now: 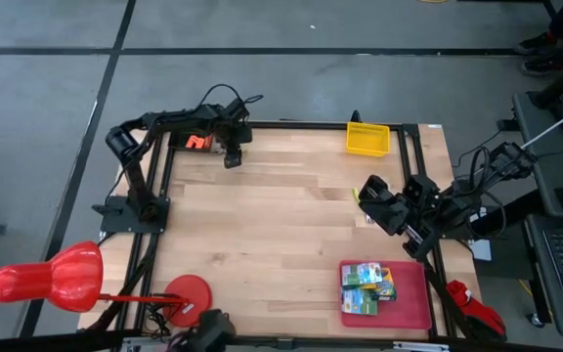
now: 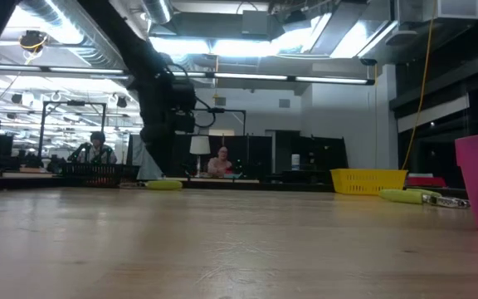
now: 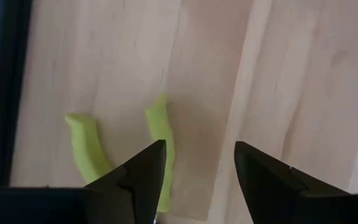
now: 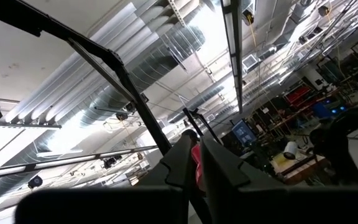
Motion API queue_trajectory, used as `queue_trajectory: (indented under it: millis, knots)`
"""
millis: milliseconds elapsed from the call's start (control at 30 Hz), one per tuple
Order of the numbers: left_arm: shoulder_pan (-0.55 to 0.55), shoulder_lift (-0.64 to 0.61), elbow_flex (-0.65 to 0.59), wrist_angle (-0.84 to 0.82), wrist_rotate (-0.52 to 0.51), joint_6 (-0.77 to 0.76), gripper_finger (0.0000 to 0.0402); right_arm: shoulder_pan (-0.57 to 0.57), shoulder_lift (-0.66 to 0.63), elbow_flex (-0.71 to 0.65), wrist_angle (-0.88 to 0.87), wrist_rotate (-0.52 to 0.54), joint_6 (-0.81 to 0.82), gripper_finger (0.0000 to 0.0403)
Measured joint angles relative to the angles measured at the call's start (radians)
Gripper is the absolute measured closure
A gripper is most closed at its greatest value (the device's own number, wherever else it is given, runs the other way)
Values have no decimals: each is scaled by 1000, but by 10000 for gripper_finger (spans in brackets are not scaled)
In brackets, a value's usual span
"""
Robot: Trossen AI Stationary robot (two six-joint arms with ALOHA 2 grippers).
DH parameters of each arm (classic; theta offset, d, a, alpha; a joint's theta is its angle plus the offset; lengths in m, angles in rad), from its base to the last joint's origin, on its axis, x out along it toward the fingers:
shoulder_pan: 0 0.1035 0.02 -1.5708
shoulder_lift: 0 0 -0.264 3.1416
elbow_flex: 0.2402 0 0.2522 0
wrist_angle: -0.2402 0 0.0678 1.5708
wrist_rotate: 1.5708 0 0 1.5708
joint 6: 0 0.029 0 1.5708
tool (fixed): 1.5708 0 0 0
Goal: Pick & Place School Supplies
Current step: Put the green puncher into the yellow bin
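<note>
Scissors (image 3: 160, 146) with yellow-green handles lie on the surface (image 1: 281, 225) under the left end effector (image 3: 197, 180), fingers apart; only its wrist view and the low view show them. Overhead, crayon boxes (image 1: 368, 288) sit in the red tray (image 1: 413, 308); right end effector (image 4: 194, 165) pinched together, raised.

Left gripper (image 3: 197, 174) jaws apart above yellow-green scissor handles (image 3: 160, 134), wooden table (image 3: 291, 81)

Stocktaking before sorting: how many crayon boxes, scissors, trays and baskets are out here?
Crayon boxes: 3
Scissors: 2
Tray: 1
Baskets: 2
Total: 8
</note>
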Motion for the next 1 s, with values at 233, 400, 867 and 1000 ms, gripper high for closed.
queue_trajectory:
  millis: [233, 400, 867, 1000]
  knots:
    - [2, 64, 14, 34, -69, 19, 213, 2, 2, 0, 17, -7, 9, 364]
    - [4, 103, 14, 57, -86, 19, 220, 2, 2, 0, 20, -2, 16, 364]
    - [3, 112, 15, 73, -80, -94, 364, 2, 2, 0, 22, 1, 15, 364]
    - [-14, 80, 12, 86, 0, -145, 364, 2, 5, 0, 21, -1, 15, 364]
